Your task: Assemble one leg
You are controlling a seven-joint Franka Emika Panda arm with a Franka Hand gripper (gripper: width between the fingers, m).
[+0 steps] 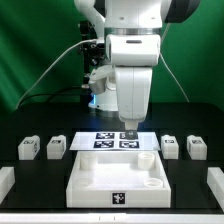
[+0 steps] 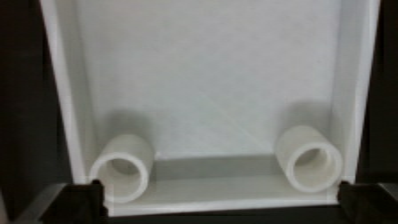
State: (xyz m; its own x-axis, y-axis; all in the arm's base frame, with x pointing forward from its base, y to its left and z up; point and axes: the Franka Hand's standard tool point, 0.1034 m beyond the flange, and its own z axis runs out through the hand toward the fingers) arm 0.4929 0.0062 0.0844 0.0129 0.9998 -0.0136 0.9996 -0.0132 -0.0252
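Four legs, small white blocks with black-and-white tags, stand in a row on the black table: two at the exterior view's left (image 1: 28,148) (image 1: 57,147) and two at its right (image 1: 169,146) (image 1: 196,147). My gripper (image 1: 128,128) hangs over the back middle of the table, above the marker board (image 1: 100,141), away from every leg. In the wrist view the gripper (image 2: 226,205) is open and empty, its dark fingertips (image 2: 80,202) spread wide. No leg shows in the wrist view.
A large white tray-like piece with raised rims (image 1: 90,182) lies front centre. The wrist view shows its inside wall (image 2: 63,90) and two round sockets (image 2: 125,172) (image 2: 313,165). More white parts lie at the table's far left (image 1: 5,181) and far right (image 1: 214,184) edges.
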